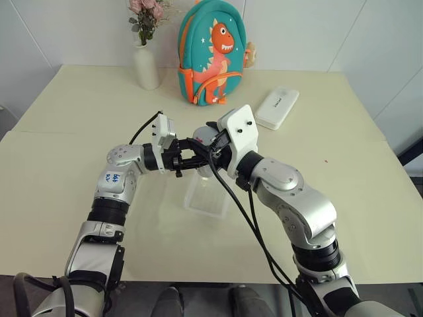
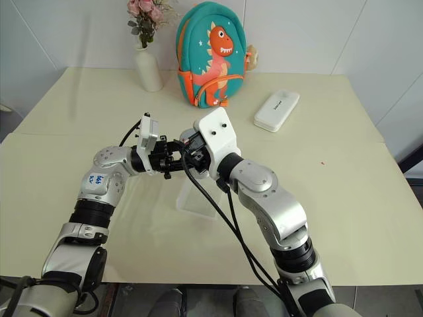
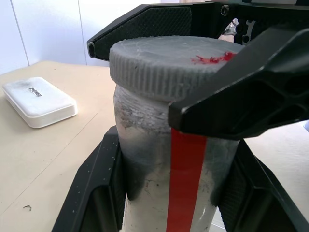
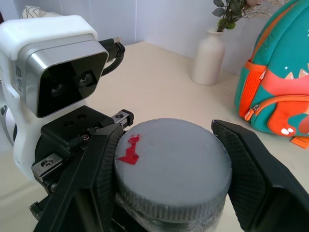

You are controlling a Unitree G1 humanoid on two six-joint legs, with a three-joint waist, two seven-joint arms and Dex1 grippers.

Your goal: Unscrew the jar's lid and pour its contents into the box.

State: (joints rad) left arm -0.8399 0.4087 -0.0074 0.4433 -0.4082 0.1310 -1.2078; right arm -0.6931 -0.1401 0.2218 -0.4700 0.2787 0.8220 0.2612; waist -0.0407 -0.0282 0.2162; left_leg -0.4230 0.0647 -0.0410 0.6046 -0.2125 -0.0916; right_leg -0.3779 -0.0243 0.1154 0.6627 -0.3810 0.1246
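Now clamped: left gripper [image 3: 169,193] closed around the jar [image 3: 145,159], held in the air above the box [image 1: 208,198]; right gripper [image 4: 169,169] squeezed onto the lid [image 4: 171,164], screwed onto the jar.

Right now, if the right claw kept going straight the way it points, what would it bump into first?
Probably the left claw: it sits just beyond the lid that the right claw already pinches. Depth is hard to judge.
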